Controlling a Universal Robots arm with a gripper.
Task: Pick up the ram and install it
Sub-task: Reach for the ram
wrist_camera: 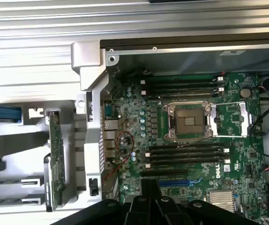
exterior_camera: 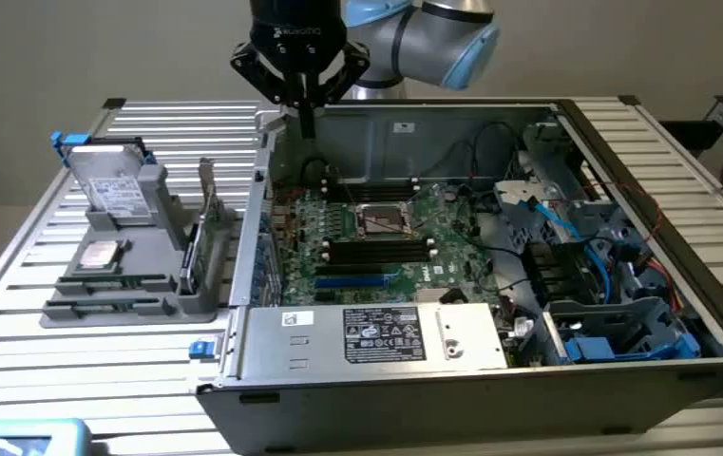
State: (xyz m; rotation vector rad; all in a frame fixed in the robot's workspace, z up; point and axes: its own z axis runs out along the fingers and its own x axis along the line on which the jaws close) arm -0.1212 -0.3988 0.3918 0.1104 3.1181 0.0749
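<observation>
The ram (exterior_camera: 114,282) looks like a thin green strip standing on edge in a slot of the grey holder (exterior_camera: 145,309), at the exterior view's left, outside the computer case. My gripper (exterior_camera: 307,125) hangs above the case's back left corner, well away from the holder, shut with nothing between its fingers. In the wrist view the gripper (wrist_camera: 149,190) sits over the green motherboard (wrist_camera: 139,117). Black memory slots (wrist_camera: 186,154) lie beside the processor socket (wrist_camera: 188,123), with another row (wrist_camera: 181,84) on its far side.
The holder also carries a silver hard drive (exterior_camera: 114,185) and an upright green expansion card (exterior_camera: 209,223) (wrist_camera: 55,159). The open case (exterior_camera: 374,380) has metal walls, blue cables (exterior_camera: 564,228) and drive cages at the exterior view's right. All of it rests on a slatted metal table (exterior_camera: 31,380).
</observation>
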